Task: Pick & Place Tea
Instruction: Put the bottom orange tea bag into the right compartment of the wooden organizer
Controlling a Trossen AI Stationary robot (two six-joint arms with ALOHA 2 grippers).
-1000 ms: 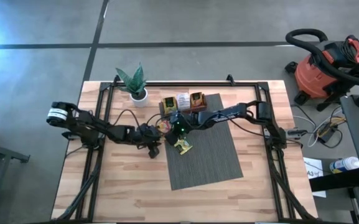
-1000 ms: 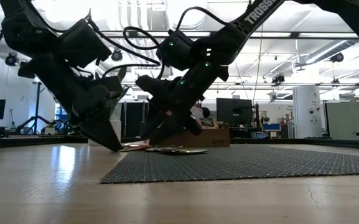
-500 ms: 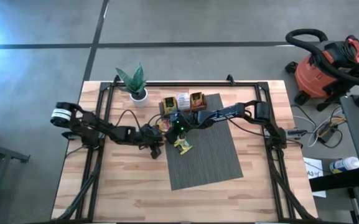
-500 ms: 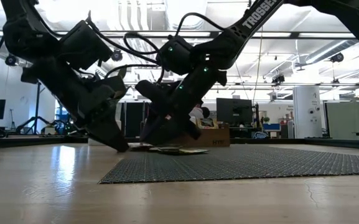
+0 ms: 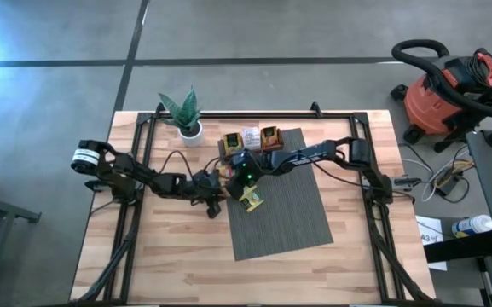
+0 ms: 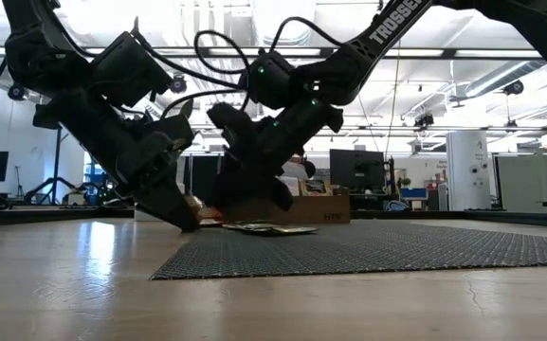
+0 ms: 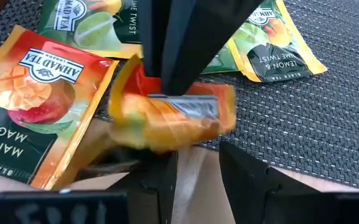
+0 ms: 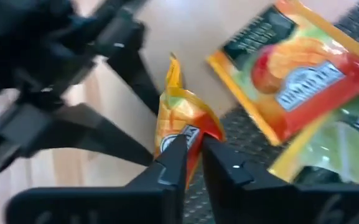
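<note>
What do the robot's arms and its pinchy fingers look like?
Both arms are dark, jointed and skinny, with black cables looping along them. The right arm has white letters on it and little green lights. The left arm has a white band at its elbow. Each gripper ends in two flat black fingers.

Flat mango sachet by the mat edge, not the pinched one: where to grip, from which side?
My call: the mango sachet lies flat, one side overhanging the grey mat onto bare wood. Grip that overhanging edge, coming low from the wood side. The right gripper is already shut on a crumpled orange sachet.
</note>
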